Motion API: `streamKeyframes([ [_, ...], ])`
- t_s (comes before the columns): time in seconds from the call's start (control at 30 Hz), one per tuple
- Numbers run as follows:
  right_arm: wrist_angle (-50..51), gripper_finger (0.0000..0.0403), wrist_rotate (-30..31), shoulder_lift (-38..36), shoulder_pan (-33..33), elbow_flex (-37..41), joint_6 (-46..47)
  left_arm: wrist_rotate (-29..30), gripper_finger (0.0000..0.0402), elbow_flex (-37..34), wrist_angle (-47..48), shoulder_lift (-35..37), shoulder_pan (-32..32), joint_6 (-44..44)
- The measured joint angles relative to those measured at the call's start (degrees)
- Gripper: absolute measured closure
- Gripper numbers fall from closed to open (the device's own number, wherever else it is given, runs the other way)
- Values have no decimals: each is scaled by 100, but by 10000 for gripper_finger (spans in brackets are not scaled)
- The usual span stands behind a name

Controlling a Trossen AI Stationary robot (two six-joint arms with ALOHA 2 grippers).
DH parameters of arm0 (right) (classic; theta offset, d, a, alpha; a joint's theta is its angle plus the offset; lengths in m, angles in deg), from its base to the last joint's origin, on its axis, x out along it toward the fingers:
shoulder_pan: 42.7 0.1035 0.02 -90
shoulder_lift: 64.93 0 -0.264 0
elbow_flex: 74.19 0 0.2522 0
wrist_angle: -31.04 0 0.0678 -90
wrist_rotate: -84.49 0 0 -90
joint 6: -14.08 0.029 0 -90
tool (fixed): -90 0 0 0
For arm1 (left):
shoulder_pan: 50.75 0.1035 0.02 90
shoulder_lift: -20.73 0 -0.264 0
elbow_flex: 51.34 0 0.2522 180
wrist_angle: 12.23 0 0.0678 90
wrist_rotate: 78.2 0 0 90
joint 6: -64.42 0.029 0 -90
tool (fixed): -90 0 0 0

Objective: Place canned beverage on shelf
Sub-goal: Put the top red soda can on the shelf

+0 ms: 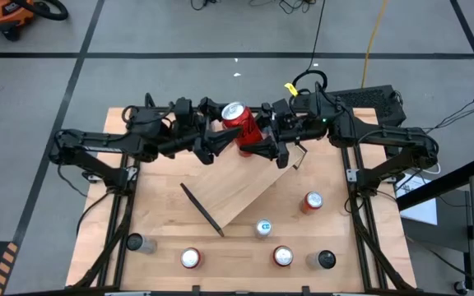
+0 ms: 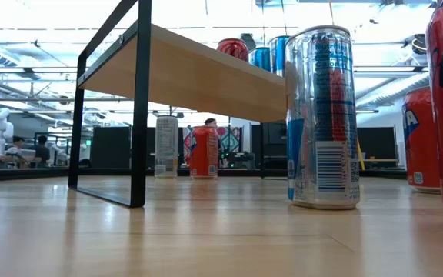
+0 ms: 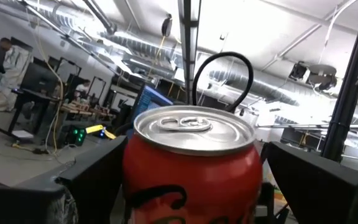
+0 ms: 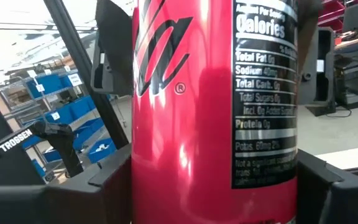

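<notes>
Your right gripper [image 1: 257,141] clamps red aluminium can [image 1: 239,125] over light-wood shelf [image 1: 245,185] far edge; left gripper [image 1: 214,144] open beside it.

Lab: exposed ducts [image 3: 73,25], workbenches [image 3: 48,109]

A red can [image 1: 239,125] with black script and white label text is being seen above a light-wood shelf [image 1: 241,182] with black brackets.

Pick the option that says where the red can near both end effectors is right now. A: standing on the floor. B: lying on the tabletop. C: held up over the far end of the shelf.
C: the red can sits between the right end effector and left end effector, above the shelf's far end.
</notes>
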Motion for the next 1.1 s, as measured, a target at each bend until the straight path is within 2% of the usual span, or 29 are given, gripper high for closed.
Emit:
streamKeyframes([
  [0.13,24,128,17,0,0,0,-82,63,23,56,3,-90,-2,5],
  [0.5,39,128,9,2,0,0,-66,90,80,62,23,-92,2,-12],
  [1.1,900,86,-39,-33,20,-11,134,113,87,62,449,-94,-107,-32],
])
